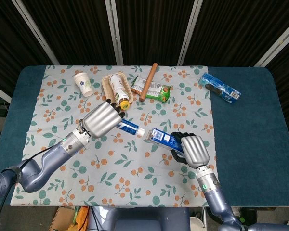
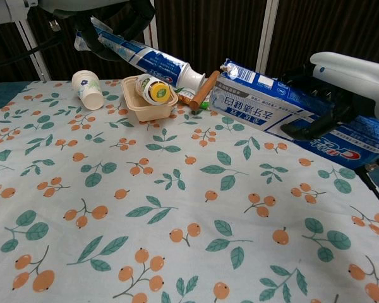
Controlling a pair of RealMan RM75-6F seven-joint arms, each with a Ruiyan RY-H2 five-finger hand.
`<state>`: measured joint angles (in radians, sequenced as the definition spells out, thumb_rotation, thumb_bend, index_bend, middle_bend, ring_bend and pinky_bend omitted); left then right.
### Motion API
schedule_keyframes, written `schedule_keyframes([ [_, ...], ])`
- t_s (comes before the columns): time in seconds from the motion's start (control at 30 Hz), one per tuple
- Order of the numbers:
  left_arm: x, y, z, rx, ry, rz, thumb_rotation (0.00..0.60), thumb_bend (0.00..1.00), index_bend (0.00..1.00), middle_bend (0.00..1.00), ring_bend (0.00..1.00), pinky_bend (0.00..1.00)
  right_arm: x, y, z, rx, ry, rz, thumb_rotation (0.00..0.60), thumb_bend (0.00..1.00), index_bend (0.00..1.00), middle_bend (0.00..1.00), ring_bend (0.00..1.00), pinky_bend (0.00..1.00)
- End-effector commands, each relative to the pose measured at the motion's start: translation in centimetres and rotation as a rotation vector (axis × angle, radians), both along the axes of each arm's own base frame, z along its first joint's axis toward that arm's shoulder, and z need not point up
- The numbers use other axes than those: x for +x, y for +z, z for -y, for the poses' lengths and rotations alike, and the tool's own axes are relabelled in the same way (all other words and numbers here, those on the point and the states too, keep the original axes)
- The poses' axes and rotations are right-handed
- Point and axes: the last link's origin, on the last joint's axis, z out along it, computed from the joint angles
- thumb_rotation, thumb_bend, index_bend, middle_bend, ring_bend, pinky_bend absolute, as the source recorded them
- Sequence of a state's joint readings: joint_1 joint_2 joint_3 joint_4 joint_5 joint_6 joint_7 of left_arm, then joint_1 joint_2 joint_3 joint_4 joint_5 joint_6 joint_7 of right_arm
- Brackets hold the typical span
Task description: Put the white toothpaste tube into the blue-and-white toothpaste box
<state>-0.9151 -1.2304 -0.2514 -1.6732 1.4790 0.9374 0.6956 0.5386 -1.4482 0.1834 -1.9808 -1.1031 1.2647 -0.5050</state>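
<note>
Left hand [image 1: 102, 119] grips the tube [image 1: 128, 127] off the cloth [image 1: 135, 168], fingers wrapped round its tail end, capped end poking out to the right and angled down. Cap sits just beside the open mouth of the box [image 1: 163, 137], not inside yet. Right hand [image 1: 192, 148] holds the box from its far end, fingers curled under it, open flap facing the tube. In chest view tube [image 2: 148, 58] and box [image 2: 284, 113] both hang clear above the cloth, nearly tip to mouth
</note>
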Motion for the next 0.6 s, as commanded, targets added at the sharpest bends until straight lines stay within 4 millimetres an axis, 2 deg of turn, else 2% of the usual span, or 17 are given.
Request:
schedule_keyframes([
  [0.03, 0.5, -0.4, -0.1, 0.006, -0.004, -0.001, 0.6, 0.45, 0.71, 0.73, 0.65, 0.68, 0.0, 0.1, -0.1, 0.005, 0.001, 0.0, 0.6, 0.4, 0.47, 0.51, 0.44, 0.43],
  [0.27, 2.1, -1.5, -0.1, 0.003, -0.024, 0.021, 0.6, 0.45, 0.71, 0.73, 0.65, 0.68, 0.3, 0.4, -0.3, 0.008, 0.011, 0.005, 0.6, 0.4, 0.47, 0.51, 0.44, 0.43],
  [0.37, 3.2, -2.1, 0.3, -0.006, -0.052, 0.046, 0.6, 0.45, 0.71, 0.73, 0.65, 0.68, 0.4, 0.5, -0.3, 0.011, 0.007, 0.011, 0.6, 0.4, 0.47, 0.51, 0.44, 0.43],
  [0.6, 4.4, -3.1, 0.9, -0.031, -0.084, 0.069, 0.6, 0.45, 0.71, 0.73, 0.65, 0.68, 0.4, 0.7, -0.5, 0.017, 0.0, 0.028, 0.6, 0.4, 0.47, 0.51, 0.44, 0.43],
])
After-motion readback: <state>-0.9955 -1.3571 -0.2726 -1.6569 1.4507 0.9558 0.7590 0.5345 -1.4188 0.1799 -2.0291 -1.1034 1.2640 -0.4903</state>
